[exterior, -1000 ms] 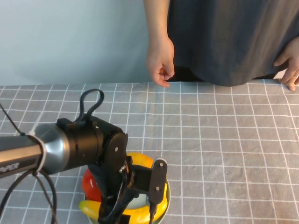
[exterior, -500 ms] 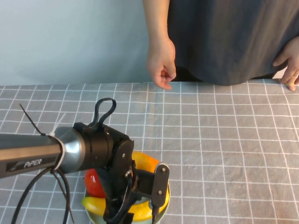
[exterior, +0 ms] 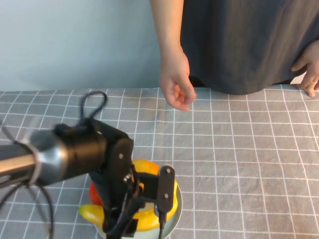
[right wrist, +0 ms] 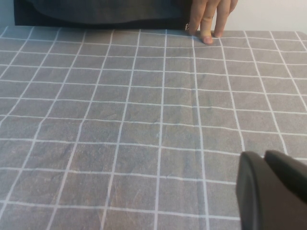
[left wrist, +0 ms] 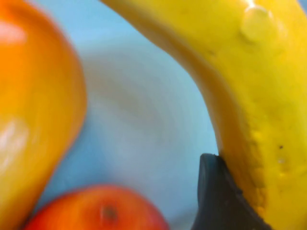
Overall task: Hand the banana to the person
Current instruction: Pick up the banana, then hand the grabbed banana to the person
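Note:
The yellow banana (exterior: pixel 90 213) lies in a pale bowl (exterior: pixel 176 211) at the table's near edge, under my left arm. My left gripper (exterior: pixel 137 211) is down in the bowl. In the left wrist view one black fingertip (left wrist: pixel 217 191) presses against the banana (left wrist: pixel 259 96), which fills that side; the other finger is hidden behind it. The person (exterior: pixel 239 40), in a dark grey top, stands at the far edge with one open hand (exterior: pixel 177 92) lowered over the table. My right gripper (right wrist: pixel 265 158) is shut and empty above bare cloth.
An orange-yellow fruit (exterior: pixel 147 167) and a red apple (exterior: pixel 94 196) share the bowl. The person's other hand (exterior: pixel 310 74) rests on the far right edge; its fingers (right wrist: pixel 207 19) show in the right wrist view. A grey checked cloth (exterior: pixel 239 159) covers the table.
My left arm has shifted over the bowl and is blurred with motion. The person's hand has come lower and farther over the table, opening a little.

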### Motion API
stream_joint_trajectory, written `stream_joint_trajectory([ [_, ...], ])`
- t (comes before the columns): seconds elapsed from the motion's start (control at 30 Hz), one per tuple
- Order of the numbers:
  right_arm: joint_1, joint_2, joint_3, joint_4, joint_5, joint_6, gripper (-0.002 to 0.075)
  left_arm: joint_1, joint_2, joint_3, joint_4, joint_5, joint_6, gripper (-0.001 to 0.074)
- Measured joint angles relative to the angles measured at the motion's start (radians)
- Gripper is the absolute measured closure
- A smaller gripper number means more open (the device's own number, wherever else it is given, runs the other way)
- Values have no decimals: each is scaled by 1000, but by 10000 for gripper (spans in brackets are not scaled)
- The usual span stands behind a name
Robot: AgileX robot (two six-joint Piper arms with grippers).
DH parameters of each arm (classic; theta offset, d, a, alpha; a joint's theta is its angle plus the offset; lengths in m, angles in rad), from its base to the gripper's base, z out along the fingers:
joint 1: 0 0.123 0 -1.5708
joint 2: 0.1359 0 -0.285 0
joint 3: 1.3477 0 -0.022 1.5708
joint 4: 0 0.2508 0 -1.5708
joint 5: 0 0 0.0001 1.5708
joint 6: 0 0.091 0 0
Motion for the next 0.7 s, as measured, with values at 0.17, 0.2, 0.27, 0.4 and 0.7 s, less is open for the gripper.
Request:
stream_joint_trajectory([
  [0.17,0,0,0,0,0,0,733,0,-153,-41,8,158,-58,447],
  [0.2,0,0,0,0,0,0,733,0,-182,-61,14,197,-74,447],
  [0.27,0,0,0,0,0,0,733,0,-229,-115,41,275,-120,447],
  [0.4,0,0,0,0,0,0,733,-16,-270,-257,134,330,-244,447],
  [0.7,0,0,0,0,0,0,733,-143,-245,-520,310,353,-318,447],
])
